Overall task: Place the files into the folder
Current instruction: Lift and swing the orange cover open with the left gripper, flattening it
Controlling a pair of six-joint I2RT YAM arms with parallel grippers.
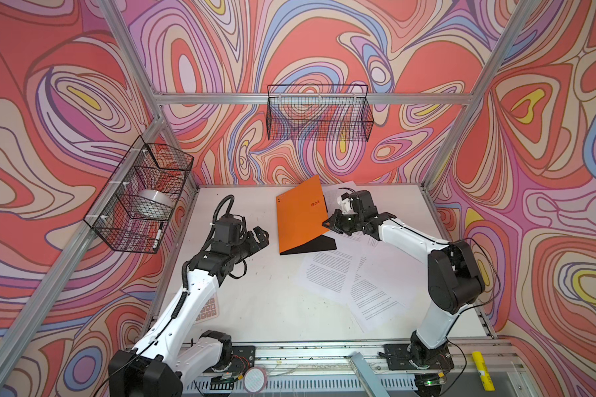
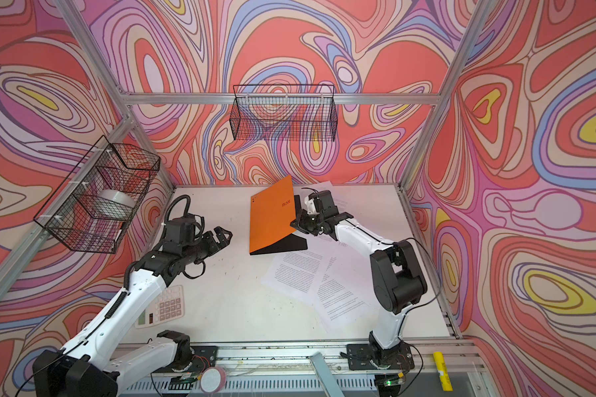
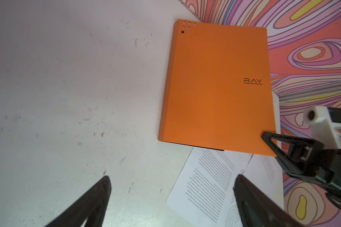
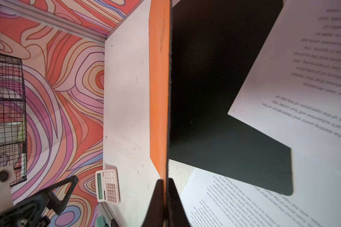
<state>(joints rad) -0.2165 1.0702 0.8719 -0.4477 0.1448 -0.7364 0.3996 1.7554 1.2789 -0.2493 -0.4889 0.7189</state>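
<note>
Fingers of the right gripper (image 1: 329, 223) are pinching shut on the near right corner of the folder (image 1: 300, 220) cover, and in the right wrist view the two tips (image 4: 163, 184) are closing on either side of that thin orange edge. They are holding the cover lifted and tilted, hinged at the folder's left side, while its black inside panel (image 4: 215, 98) is lying flat on the table (image 1: 255, 302). The left gripper (image 1: 260, 237) is hovering just left of the folder with its fingers (image 3: 100, 192) spread wide, gripping nothing. The files (image 1: 327, 271) are lying loose and overlapping in front of the folder and to its right. One sheet (image 4: 303, 78) is resting partly on the black panel, and another (image 4: 234, 196) is sticking out from under the panel's near edge. Well left of the folder, a wire basket (image 1: 141, 196) is hanging on the frame, holding a pale roll (image 1: 154, 202) and a pen (image 1: 158, 235). Behind the folder, a second basket (image 1: 319, 113) is hanging on the back rail. A calculator (image 2: 162, 307) is lying near the table's front edge, well left of the folder.
</note>
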